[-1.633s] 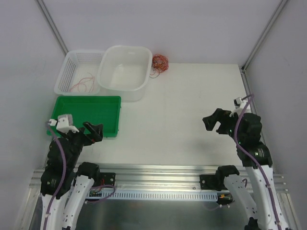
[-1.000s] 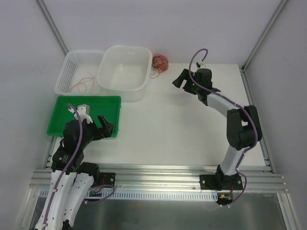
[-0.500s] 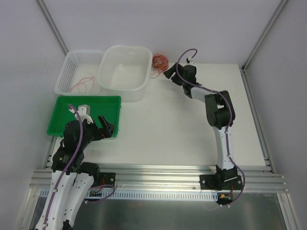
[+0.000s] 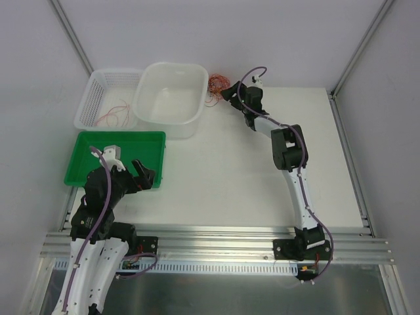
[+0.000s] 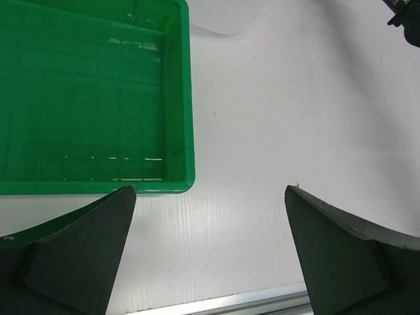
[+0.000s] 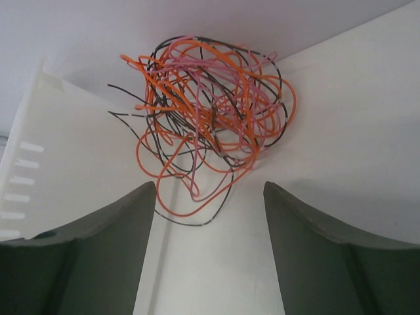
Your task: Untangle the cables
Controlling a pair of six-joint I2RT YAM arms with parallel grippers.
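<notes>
1. Up at the top middle of the overhead view, the cables (image 4: 218,86) are sitting as one knotted ball of orange, pink and black strands, just beside the white tub (image 4: 172,63).
2. Right at that ball, the right gripper (image 6: 209,190) is hovering with its jaws partly apart and gripping nothing. The lowest loops are hanging between its tips.
3. Down at the lower left, the left gripper (image 5: 210,190) is waiting spread wide and empty beside the green tray (image 5: 187,98).
4. Over at the upper left, a few loose strands (image 4: 111,117) are lying in the mesh basket (image 4: 88,88), so I am guessing a little is done. Nearly all the untangling is waiting.
</notes>
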